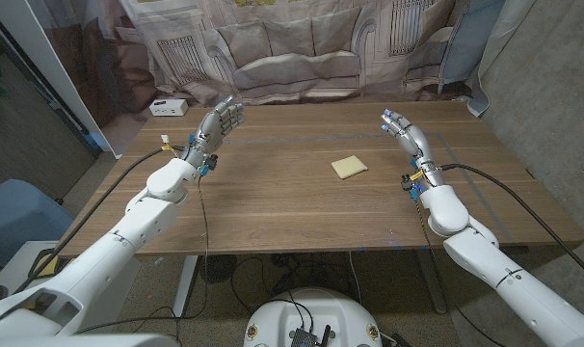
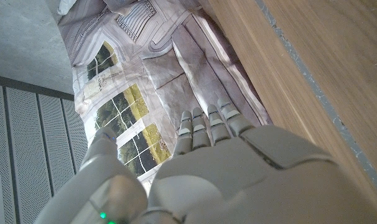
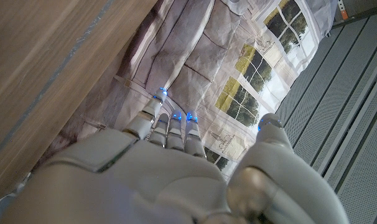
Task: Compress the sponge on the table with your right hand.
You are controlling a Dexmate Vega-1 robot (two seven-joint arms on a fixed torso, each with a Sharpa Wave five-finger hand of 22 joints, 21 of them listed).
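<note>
At the far right of the wooden table (image 1: 273,207), the fingers (image 1: 392,120) of the right hand (image 1: 405,131) are extended, slightly apart, and nothing is gripped; a waiting pose is judged likely. The left hand (image 1: 220,120) is likewise held open and empty at the far left. Between the 2 hands, nearer the right, the flat pale-yellow square sponge (image 1: 350,167) lies untouched. No containers are seen.
</note>
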